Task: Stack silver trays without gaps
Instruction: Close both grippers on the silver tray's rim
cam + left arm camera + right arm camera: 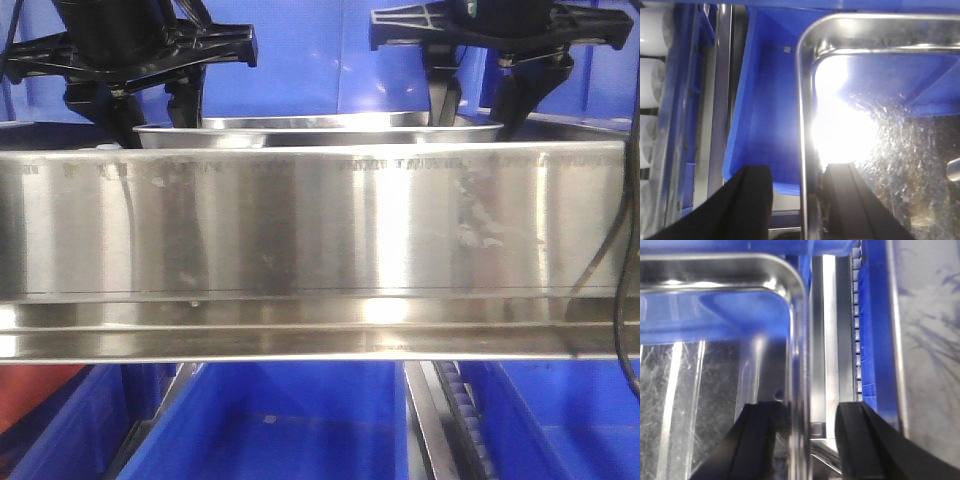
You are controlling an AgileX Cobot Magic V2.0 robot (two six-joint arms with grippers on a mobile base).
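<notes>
Your left gripper (799, 172) and right gripper (810, 410) straddle the silver tray (320, 128) rim, spread; uneven closing could tilt it

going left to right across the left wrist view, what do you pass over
white plastic rollers → grey metal rail → deep blue plastic bin → shiny silver steel tray

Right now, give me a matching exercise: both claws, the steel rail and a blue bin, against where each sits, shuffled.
A left claw
B right claw
C steel rail
D blue bin

1 lowest in the front view
2 astride the silver tray's right rim
3 crossing in front of the tray
4 astride the tray's left rim

Pairs: A-4, B-2, C-3, D-1
</notes>
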